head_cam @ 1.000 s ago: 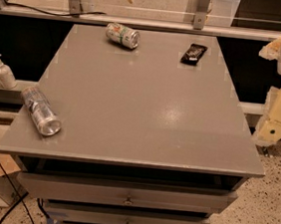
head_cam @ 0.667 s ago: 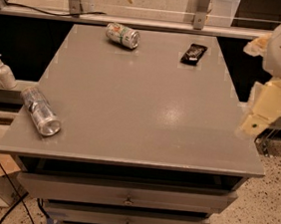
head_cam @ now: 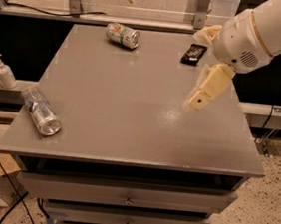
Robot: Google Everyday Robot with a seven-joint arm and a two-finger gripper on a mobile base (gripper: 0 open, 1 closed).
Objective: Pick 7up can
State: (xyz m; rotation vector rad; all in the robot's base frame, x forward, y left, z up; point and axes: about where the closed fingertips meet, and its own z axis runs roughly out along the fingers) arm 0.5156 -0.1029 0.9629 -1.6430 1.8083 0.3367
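Wide grey table [head_cam: 130, 113], with 3 things lying on it. Above its right side, the gripper [head_cam: 198, 67], with 2 pale fingers [head_cam: 211, 86] set apart and holding nothing. At the front left, a plain silvery can [head_cam: 40, 109] on its side; not the target. At the far edge, left of centre, the 7up can [head_cam: 122, 35], also on its side, well apart from the gripper. Near the far right, a flat black packet [head_cam: 193, 53]. Better to travel toward the far left, passing above the packet, to turn the jaws across the round body, then to descend slowly, since probably rolls easily.
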